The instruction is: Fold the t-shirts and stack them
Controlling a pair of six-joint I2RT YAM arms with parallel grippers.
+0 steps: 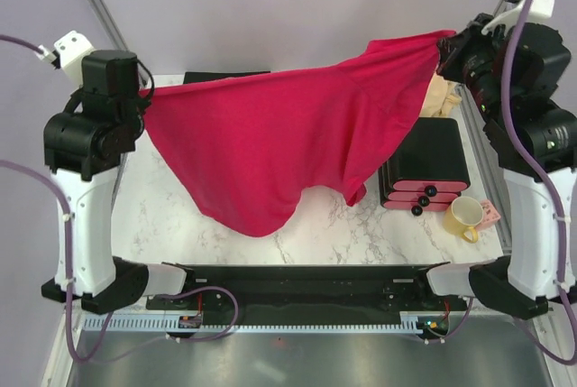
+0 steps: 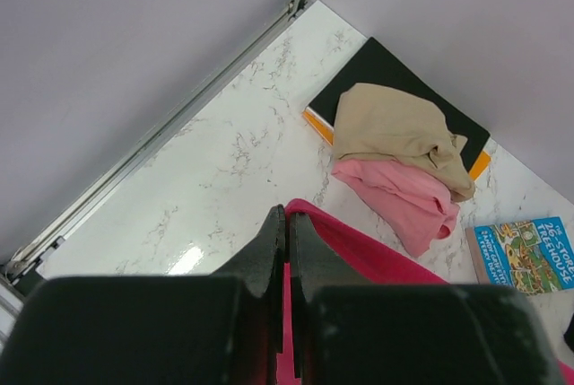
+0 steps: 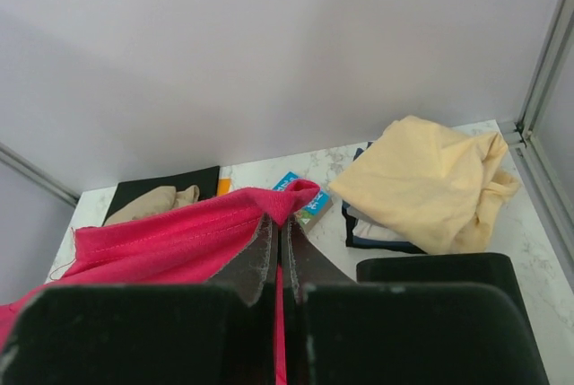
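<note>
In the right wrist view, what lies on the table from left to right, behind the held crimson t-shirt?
The tan t-shirt, blue book, pale peach-cream t-shirt; the crimson t-shirt is omitted, as it overlaps.

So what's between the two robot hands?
The crimson red t-shirt, held up in the air and stretched from the left gripper to the right gripper, each shut on an edge. The top external view shows the whole span.

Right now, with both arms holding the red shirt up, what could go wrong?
The left gripper and right gripper each pinch only a thin edge of the crimson t-shirt, so it might slip free. The shirt's drooping hem hangs by the black drawer box and yellow mug; laying it down could snag them or knock the mug.
</note>
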